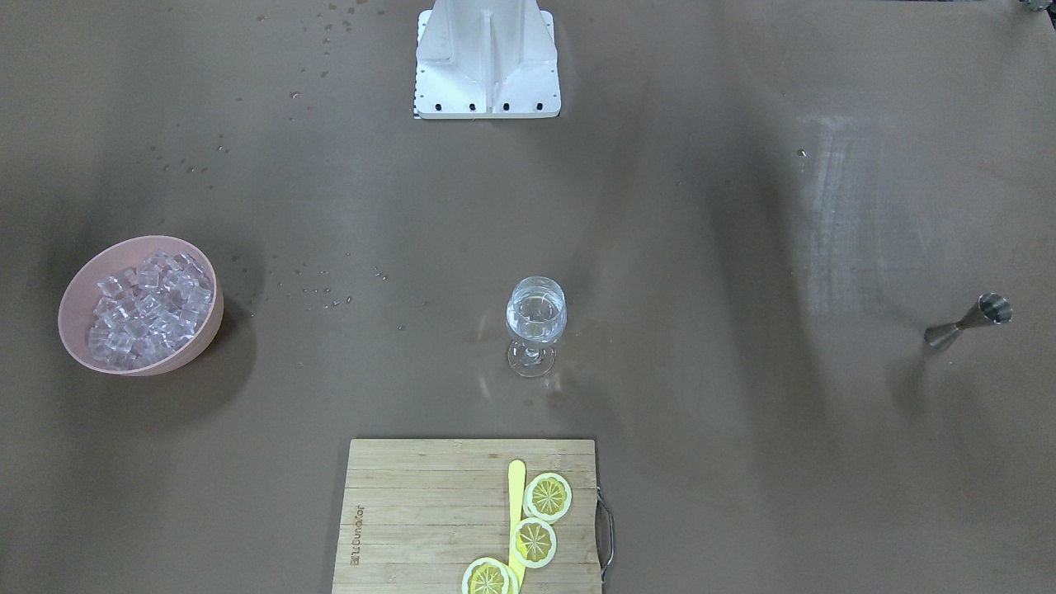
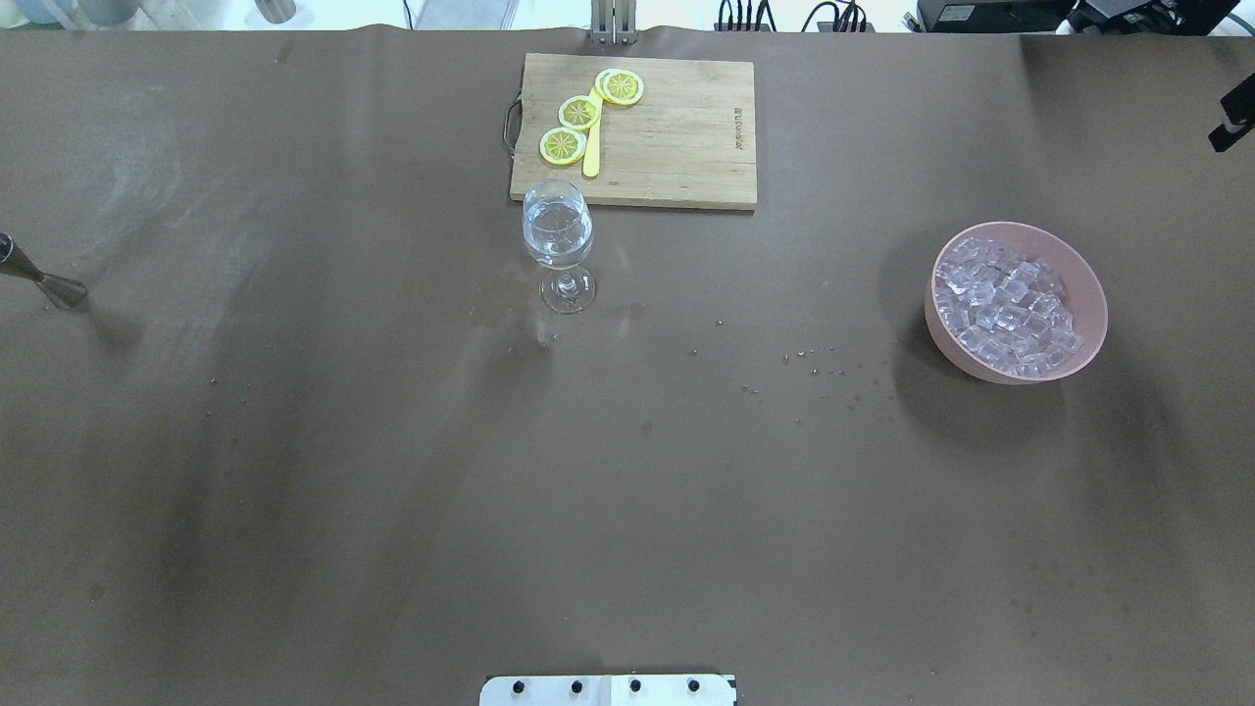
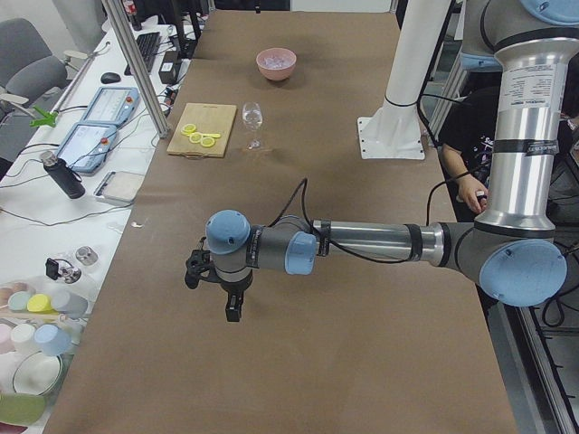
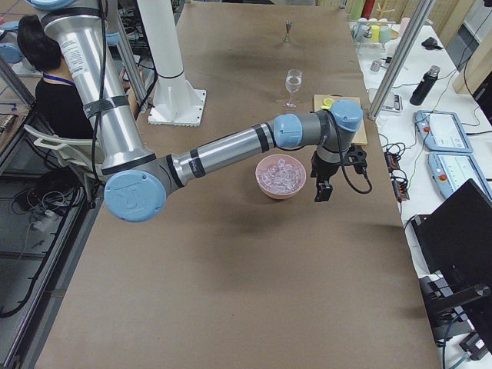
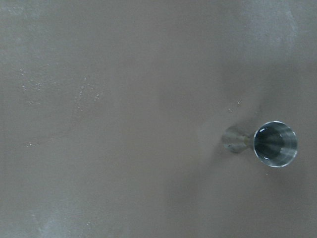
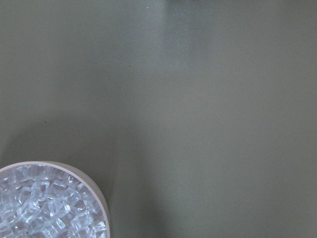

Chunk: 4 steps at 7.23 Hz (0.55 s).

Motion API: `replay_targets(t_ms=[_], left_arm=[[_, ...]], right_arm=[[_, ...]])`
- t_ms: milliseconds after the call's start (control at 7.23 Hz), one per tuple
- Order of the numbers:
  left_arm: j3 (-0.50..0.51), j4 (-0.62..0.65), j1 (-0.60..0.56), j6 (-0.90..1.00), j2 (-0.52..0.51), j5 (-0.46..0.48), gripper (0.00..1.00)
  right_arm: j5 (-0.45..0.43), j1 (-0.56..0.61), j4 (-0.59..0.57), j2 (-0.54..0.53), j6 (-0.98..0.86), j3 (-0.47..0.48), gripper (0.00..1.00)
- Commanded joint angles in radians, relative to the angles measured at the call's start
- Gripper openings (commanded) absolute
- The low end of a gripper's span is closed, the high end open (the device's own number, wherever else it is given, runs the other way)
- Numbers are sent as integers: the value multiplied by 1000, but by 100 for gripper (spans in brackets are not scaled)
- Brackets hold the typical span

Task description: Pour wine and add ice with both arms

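Observation:
The ice is a heap of clear cubes in a pink bowl, which also shows in the right wrist view. A clear stemmed wine glass stands mid-table. A steel jigger stands alone and shows from above in the left wrist view. My left gripper hangs above the table at the jigger's end, apart from the jigger. My right gripper hangs just beside the bowl. Neither wrist view shows fingers. I cannot tell whether either gripper is open or shut.
A wooden cutting board with several lemon slices and a yellow stick lies beyond the glass. The white base block stands at the robot's edge. Small droplets dot the brown mat. A person sits behind the robot.

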Motion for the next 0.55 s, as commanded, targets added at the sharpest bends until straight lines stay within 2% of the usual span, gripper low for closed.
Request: replay_targets(t_ms=[0, 277, 415], left_arm=[[-6, -1, 0, -1, 2, 7, 98], [-41, -23, -1, -12, 40, 15, 98], [-49, -80, -1, -56, 70, 15, 98]], right_arm=[[-5, 11, 0, -5, -15, -15, 100], [0, 11, 6, -20, -18, -9, 99], [2, 2, -14, -23, 4, 76, 97]])
